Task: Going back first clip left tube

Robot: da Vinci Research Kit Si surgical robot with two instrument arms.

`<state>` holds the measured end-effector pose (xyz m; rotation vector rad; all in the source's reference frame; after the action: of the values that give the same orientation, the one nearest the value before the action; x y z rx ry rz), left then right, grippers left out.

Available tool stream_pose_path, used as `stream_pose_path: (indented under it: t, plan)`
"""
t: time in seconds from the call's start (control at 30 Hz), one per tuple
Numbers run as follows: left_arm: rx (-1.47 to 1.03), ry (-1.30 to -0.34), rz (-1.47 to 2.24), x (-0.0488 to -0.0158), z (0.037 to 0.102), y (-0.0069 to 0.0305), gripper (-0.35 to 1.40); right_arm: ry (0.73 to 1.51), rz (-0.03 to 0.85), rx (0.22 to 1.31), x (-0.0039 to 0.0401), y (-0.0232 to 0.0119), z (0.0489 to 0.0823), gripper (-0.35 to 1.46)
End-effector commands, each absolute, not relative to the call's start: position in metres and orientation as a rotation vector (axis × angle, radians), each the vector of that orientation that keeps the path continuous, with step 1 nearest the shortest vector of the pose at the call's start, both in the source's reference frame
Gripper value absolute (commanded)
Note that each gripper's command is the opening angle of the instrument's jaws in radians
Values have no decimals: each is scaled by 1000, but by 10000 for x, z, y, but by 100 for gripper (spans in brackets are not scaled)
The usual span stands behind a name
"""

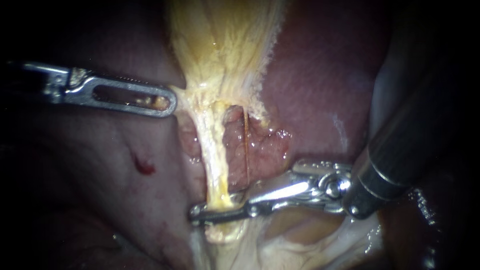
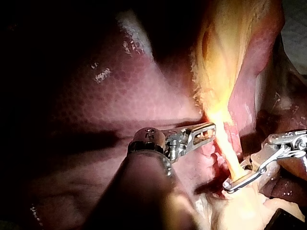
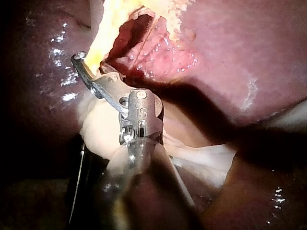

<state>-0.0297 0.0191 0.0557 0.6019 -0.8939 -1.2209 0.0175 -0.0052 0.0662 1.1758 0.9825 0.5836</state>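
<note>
The pale yellow left tube (image 1: 212, 150) runs down from the gallbladder (image 1: 225, 45). A thin brownish right tube (image 1: 246, 145) lies beside it over raw red tissue. My right instrument (image 1: 218, 212) comes in from the right and its slim jaws cross the left tube low down, one on each side, open around it. The right wrist view shows the same jaws (image 3: 88, 72) at the foot of the tube (image 3: 98, 50). I see no clip on the tube. My left instrument (image 1: 167, 102) has its windowed jaws shut on the gallbladder's edge, with yellow tissue showing in the window; those jaws (image 2: 207, 132) also appear in the left wrist view.
Dark red liver (image 1: 325, 75) surrounds the field. A small red spot (image 1: 143, 165) marks the liver at lower left. Pale whitish tissue (image 1: 300, 235) lies under the right instrument's shaft (image 1: 400, 150).
</note>
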Motion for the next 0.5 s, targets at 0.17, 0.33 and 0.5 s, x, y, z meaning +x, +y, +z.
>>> stream_pose_path:
  t: [0.17, 0.33, 0.5]
  plan:
    - [603, -891, -1220, -298, 557, 190, -35, 983, 584, 1176, 175, -52, 662, -35]
    - [605, -891, -1218, -298, 557, 190, -35, 1022, 529, 1134, 175, -52, 665, 14]
    - [607, -891, -1217, -299, 558, 189, -35, 1080, 514, 1023, 178, -47, 669, 47]
